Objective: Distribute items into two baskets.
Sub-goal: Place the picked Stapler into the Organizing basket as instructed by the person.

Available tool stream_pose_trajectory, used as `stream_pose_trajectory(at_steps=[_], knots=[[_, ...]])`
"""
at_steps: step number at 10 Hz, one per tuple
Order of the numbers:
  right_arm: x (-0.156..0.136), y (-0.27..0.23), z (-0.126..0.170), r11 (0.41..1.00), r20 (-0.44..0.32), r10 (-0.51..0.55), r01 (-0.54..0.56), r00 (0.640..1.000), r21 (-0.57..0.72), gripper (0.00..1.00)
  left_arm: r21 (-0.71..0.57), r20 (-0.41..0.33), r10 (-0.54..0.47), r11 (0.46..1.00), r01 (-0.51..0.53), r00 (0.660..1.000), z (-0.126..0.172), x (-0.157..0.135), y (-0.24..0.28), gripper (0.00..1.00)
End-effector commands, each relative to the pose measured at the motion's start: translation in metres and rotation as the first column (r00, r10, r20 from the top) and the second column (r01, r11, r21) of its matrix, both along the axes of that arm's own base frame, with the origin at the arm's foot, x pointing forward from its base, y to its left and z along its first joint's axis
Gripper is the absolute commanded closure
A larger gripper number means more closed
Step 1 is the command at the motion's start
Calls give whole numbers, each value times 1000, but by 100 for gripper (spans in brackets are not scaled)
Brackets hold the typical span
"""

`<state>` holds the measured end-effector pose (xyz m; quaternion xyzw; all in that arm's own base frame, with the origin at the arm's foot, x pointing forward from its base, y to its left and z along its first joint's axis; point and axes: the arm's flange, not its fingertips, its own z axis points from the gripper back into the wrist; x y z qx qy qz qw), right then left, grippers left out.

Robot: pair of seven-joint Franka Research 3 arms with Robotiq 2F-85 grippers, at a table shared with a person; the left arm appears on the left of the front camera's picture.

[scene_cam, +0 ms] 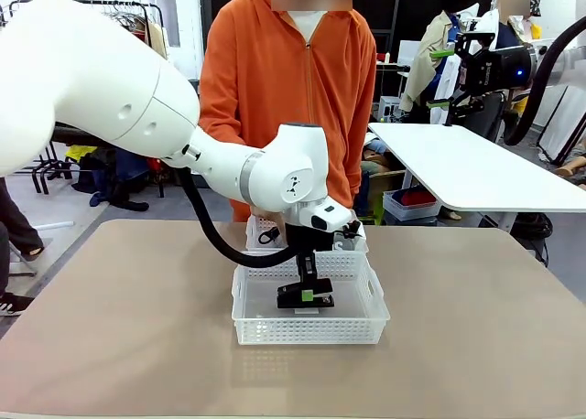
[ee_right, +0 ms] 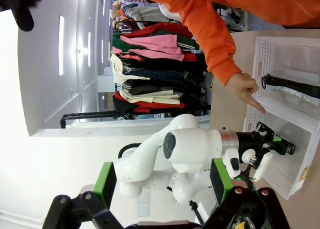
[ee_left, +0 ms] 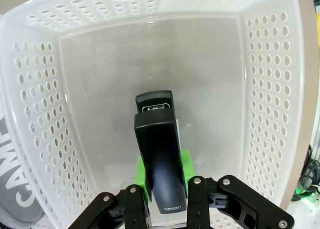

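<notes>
Gripping stapler, apparently inside basket

The near basket is translucent white plastic, its walls perforated and its floor smooth with a soft sheen. The stapler is smooth black plastic, faintly glossy. At the lower left of the left wrist view, the pouch looks like matt grey cloth. The tabletop is smooth, matt beige.
</notes>
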<state>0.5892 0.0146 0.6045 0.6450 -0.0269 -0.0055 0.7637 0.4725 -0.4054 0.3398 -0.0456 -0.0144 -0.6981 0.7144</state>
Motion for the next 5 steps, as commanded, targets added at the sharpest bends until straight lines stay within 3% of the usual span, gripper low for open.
stream_pose_trajectory(at_steps=[1, 2, 5], knots=[[0, 0, 3, 1000, 1, -3, 3, 1000, 12, 0, -17, 34, 48, 999, -47, 998, 12, 6, 0, 100], [0, 0, 3, 1000, 1, -3, 3, 1000, 12, 0, 0, 0, 0, 1000, 0, 1000, 0, 0, 0, 100], [0, 0, 3, 1000, 1, -3, 3, 1000, 12, 0, -5, -1, 9, 1000, -9, 1000, -1, 3, -2, 100]])
